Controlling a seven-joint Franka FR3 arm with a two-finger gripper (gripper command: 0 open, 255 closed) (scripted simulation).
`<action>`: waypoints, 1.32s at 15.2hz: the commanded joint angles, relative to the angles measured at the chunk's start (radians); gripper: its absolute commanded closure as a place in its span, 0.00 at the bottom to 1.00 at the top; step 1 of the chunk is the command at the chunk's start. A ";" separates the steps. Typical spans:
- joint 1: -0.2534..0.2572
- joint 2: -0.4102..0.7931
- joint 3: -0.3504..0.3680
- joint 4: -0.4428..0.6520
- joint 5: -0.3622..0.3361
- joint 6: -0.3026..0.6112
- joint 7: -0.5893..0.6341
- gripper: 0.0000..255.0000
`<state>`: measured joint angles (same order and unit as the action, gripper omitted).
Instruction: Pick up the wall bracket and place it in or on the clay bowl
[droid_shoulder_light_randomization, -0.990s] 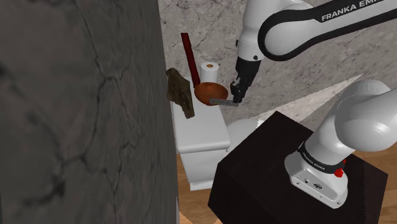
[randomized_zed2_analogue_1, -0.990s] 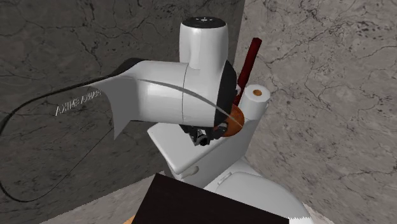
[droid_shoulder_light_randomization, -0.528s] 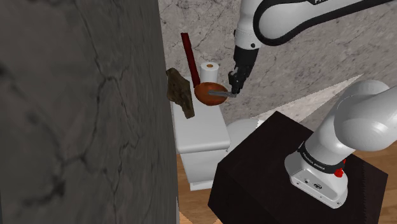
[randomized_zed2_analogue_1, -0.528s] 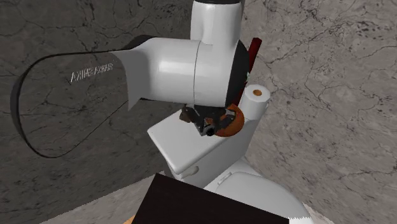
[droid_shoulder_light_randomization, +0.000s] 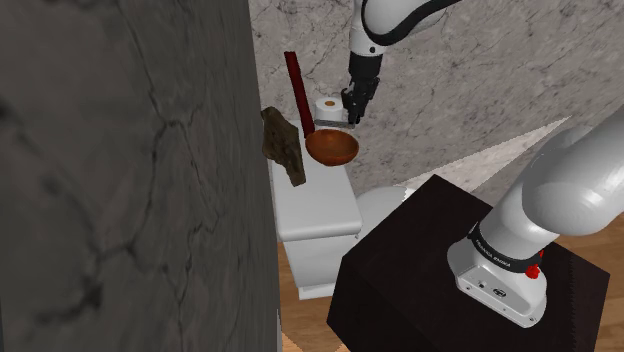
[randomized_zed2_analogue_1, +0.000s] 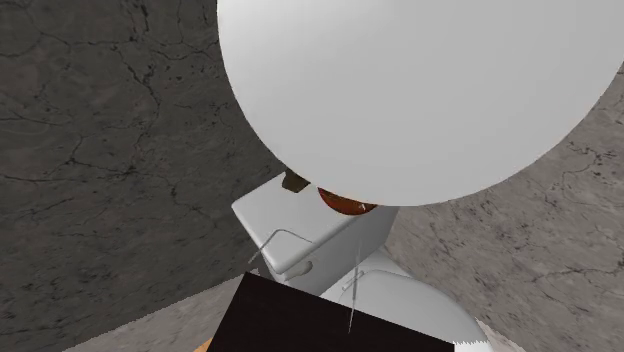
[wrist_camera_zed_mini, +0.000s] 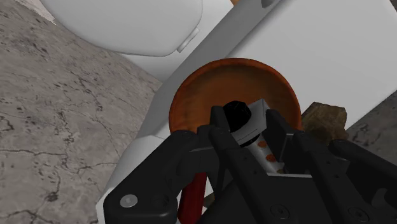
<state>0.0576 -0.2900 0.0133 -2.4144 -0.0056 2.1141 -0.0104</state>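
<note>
Gripper (wrist_camera_zed_mini: 247, 122): clamped on the wall bracket, hanging right above the bowl
Wall bracket (wrist_camera_zed_mini: 262, 141): grey strip with holes, pinched between both fingers, over the bowl's hollow
Clay bowl (wrist_camera_zed_mini: 202, 89): reddish-brown, sits on the toilet tank
Toilet tank (droid_shoulder_light_randomization: 315, 205): white
Brown lump (droid_shoulder_light_randomization: 283, 148): beside the bowl, toward the shoulder view's left
Paper roll (droid_shoulder_light_randomization: 327, 103): just behind the bowl, by the marbled wall (droid_shoulder_light_randomization: 450, 90)
</note>
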 joint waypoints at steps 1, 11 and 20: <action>-0.007 0.052 -0.009 0.049 -0.004 0.002 -0.013 1.00; -0.007 0.122 -0.009 -0.025 -0.006 0.146 -0.011 1.00; -0.007 0.159 -0.009 -0.050 -0.007 0.209 -0.010 1.00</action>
<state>0.0504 -0.1308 0.0048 -2.4637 -0.0122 2.3219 -0.0202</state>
